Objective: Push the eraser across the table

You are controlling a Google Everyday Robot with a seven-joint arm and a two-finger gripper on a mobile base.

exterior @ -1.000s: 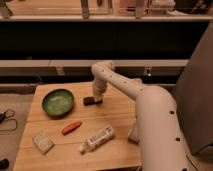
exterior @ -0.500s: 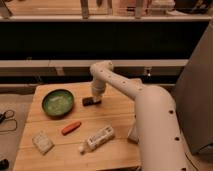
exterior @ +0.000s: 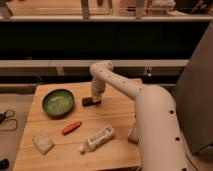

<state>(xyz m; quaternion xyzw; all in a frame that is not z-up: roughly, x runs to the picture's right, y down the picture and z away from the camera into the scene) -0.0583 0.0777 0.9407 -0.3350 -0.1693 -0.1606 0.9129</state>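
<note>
Gripper (exterior: pixel 95 98) pressed together, pointing straight down at far centre of the table (exterior: pixel 120 150), tip touching the right end of the eraser (exterior: pixel 90 102). Eraser: small flat black rectangular block, lying just right of the green bowl (exterior: pixel 58 102). Bowl round, glossy, shallow. Table of pale wooden planks, square. Nearer: orange carrot-shaped item (exterior: pixel 71 127), tapered; white bottle (exterior: pixel 97 139) on its side, cylindrical; pale rectangular packet (exterior: pixel 43 141) at near left. Arm (exterior: pixel 127 90) smooth, off-white, rounded.
</note>
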